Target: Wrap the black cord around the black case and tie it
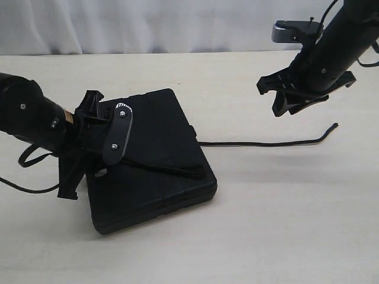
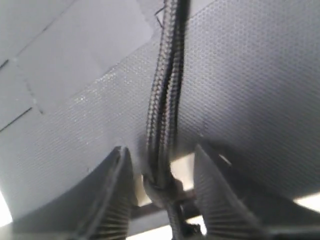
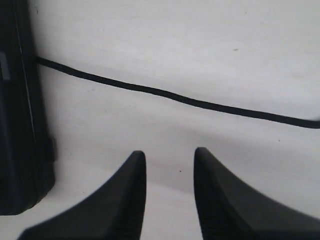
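The black case (image 1: 160,130) lies flat on the table, left of centre. The black cord (image 1: 266,142) runs from the case's right edge across the table to a raised free end at the right, and a strand also crosses the lid. My left gripper (image 1: 89,142) is low over the case's left part. In the left wrist view two braided strands of the cord (image 2: 162,100) and a knot lie on the case (image 2: 250,75) between the left gripper's (image 2: 161,150) jaws, which stand apart with a gap on each side. My right gripper (image 1: 271,97) hangs open and empty above the cord (image 3: 190,101).
The light table (image 1: 284,225) stretches around the case, with a white curtain behind its far edge. A thin arm cable (image 1: 26,157) loops beside the left arm. In the right wrist view the case's edge (image 3: 17,125) sits off to one side.
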You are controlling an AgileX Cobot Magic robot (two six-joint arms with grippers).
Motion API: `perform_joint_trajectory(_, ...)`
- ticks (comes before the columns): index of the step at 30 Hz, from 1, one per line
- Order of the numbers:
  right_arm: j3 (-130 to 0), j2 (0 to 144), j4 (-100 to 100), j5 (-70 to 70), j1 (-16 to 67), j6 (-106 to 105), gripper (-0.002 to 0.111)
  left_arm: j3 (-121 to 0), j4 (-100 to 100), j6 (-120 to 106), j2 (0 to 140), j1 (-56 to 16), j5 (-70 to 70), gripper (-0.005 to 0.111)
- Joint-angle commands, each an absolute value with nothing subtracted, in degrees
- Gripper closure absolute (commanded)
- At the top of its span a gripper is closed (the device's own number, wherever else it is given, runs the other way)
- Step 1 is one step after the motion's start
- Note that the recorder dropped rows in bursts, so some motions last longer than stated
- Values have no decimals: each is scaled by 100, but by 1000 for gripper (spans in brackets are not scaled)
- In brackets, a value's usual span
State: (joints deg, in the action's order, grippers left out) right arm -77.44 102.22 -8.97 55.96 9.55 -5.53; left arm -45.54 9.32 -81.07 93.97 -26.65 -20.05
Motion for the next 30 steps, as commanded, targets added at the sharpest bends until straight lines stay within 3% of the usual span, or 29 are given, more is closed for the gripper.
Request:
perform_joint_trajectory(1, -7726, 10211, -787, 5398, 932, -637, 77, -4536, 1044, -8072, 9454, -2663, -1627, 71)
perform_joint_trajectory(2, -7726, 10211, -773, 5384, 932, -637, 77, -4536, 1088, -8072, 9454, -2663, -1614, 75)
perform_joint_trajectory(5, -7726, 10299, -610, 5356, 932, -540, 77, -4536, 1372, -8072, 9454, -2663, -1566, 107)
perform_joint_trajectory(7, -7726, 10399, -575, 5410, 920, -511, 77, -4536, 1413, -8072, 9454, -2663, -1566, 107)
perform_joint_trajectory(10, -7726, 10450, -558, 5422, 920, -511, 77, -4536, 1424, -8072, 9454, -2663, -1566, 97)
perform_joint_trajectory(13, -7726, 10450, -558, 5422, 920, -511, 77, -4536, 1436, -7877, 9431, -2663, -1500, 70)
perform_joint_trajectory(14, -7726, 10450, -558, 5422, 920, -511, 77, -4536, 1436, -7653, 9419, -2663, -1428, 67)
perform_joint_trajectory(18, -7726, 10450, -558, 5422, 920, -511, 77, -5180, 876, -5010, 9354, -2653, -1953, 66)
perform_joint_trajectory(22, -7726, 10449, -663, 5422, 920, -522, 77, -6430, -235, -2541, 9391, -2509, -4364, 67)
perform_joint_trajectory(25, -7726, 10449, -749, 5471, 920, -532, 77, -6714, 756, -3152, 9612, -2144, -5449, 67)
perform_joint_trajectory(30, -7726, 10449, -749, 5538, 920, -532, 77, -6210, 1618, -6024, 9716, -2138, -4598, 66)
